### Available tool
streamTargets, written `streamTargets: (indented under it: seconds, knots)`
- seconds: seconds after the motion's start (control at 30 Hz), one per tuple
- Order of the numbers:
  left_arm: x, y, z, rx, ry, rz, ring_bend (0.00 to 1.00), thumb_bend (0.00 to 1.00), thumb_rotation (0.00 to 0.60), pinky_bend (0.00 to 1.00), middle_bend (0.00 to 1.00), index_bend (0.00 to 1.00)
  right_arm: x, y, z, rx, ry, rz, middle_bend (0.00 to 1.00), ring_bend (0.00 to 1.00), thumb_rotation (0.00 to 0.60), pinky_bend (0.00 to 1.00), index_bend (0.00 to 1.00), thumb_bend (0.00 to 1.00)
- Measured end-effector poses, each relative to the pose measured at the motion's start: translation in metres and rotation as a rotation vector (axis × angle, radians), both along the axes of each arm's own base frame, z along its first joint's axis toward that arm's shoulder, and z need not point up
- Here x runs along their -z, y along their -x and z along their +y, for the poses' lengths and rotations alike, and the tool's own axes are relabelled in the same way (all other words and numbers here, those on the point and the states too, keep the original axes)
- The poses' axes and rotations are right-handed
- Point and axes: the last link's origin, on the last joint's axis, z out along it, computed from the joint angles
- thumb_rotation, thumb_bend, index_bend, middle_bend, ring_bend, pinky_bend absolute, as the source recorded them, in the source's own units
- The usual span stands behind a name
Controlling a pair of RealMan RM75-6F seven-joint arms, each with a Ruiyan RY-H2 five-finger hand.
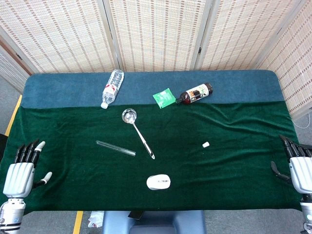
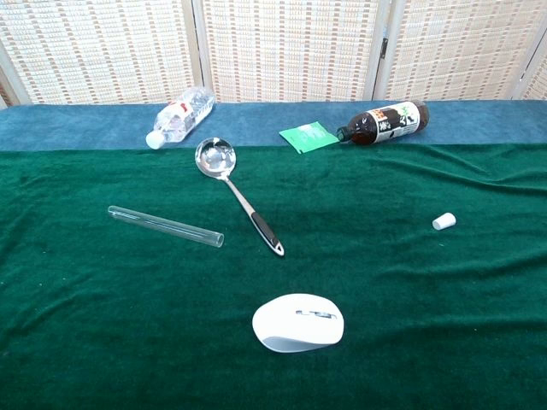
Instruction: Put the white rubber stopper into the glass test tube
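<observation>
Left hand (image 1: 19, 176) sits at the near left edge of the bench (image 1: 73, 90), fingers apart and straight, holding nothing; right hand (image 1: 298, 168) mirrors it at the near right edge, also spread and empty. Both are well apart from the task items and only show in the head view. Glass test tube (image 2: 165, 225) lies flat on the green cloth (image 2: 410, 290), left of centre, angled. White rubber stopper (image 2: 444, 221) lies on the cloth far to the right, on its own. Between them: a metal ladle (image 2: 237, 193) with a black grip, bowl toward the back, its handle end near the tube's right end but not touching. White computer mouse (image 2: 298, 322) sits nearer the front edge, centre. Along the back strip: a clear water bottle (image 2: 180, 114) on its side, a green packet (image 2: 308, 135), and a dark bottle (image 2: 383, 123) on its side just beside the packet.
</observation>
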Motion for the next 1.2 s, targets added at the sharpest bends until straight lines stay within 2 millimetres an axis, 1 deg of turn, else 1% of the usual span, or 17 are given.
streamTargets:
  seconds: [0.33, 0.67, 0.73, 0.87, 1.0, 1.03, 1.1, 1.2]
  knots:
    - [0.000, 0.003, -0.003, -0.004, -0.009, -0.007, 0.09, 0.26, 0.600, 0.00, 0.08, 0.10, 0.004, -0.005, 0.004, -0.031, -0.010, 0.001, 0.18, 0.23, 0.459, 0.23, 0.00, 0.48]
    - [-0.001, 0.003, -0.001, 0.002, -0.002, -0.008, 0.09, 0.26, 0.600, 0.00, 0.08, 0.10, 0.007, -0.009, 0.002, -0.048, -0.034, 0.002, 0.18, 0.24, 0.458, 0.23, 0.00, 0.48]
    - [0.000, 0.001, 0.002, 0.013, 0.004, -0.005, 0.09, 0.26, 0.600, 0.00, 0.08, 0.10, 0.007, -0.010, 0.001, -0.048, -0.038, 0.003, 0.18, 0.24, 0.460, 0.23, 0.00, 0.48]
    - [0.001, -0.007, 0.014, 0.060, 0.030, 0.001, 0.10, 0.26, 0.600, 0.00, 0.09, 0.10, 0.008, -0.013, -0.003, -0.057, -0.045, 0.005, 0.18, 0.25, 0.459, 0.24, 0.00, 0.48]
    - [0.002, -0.018, 0.029, 0.114, 0.060, 0.008, 0.11, 0.26, 0.600, 0.00, 0.10, 0.11, 0.009, -0.016, -0.006, -0.057, -0.054, 0.013, 0.21, 0.30, 0.461, 0.24, 0.00, 0.48]
    - [0.003, -0.021, 0.033, 0.127, 0.069, 0.011, 0.11, 0.26, 0.600, 0.00, 0.10, 0.11, 0.009, -0.016, -0.007, -0.057, -0.059, 0.020, 0.23, 0.32, 0.461, 0.25, 0.00, 0.48]
    - [0.005, -0.028, 0.041, 0.154, 0.089, 0.019, 0.11, 0.26, 0.600, 0.00, 0.10, 0.11, 0.010, -0.017, -0.009, -0.058, -0.070, 0.034, 0.28, 0.38, 0.459, 0.32, 0.00, 0.48]
    - [0.008, -0.037, 0.047, 0.184, 0.108, 0.021, 0.11, 0.26, 0.600, 0.00, 0.10, 0.11, 0.015, -0.019, -0.016, -0.054, -0.100, 0.068, 0.42, 0.59, 0.457, 0.54, 0.01, 0.48]
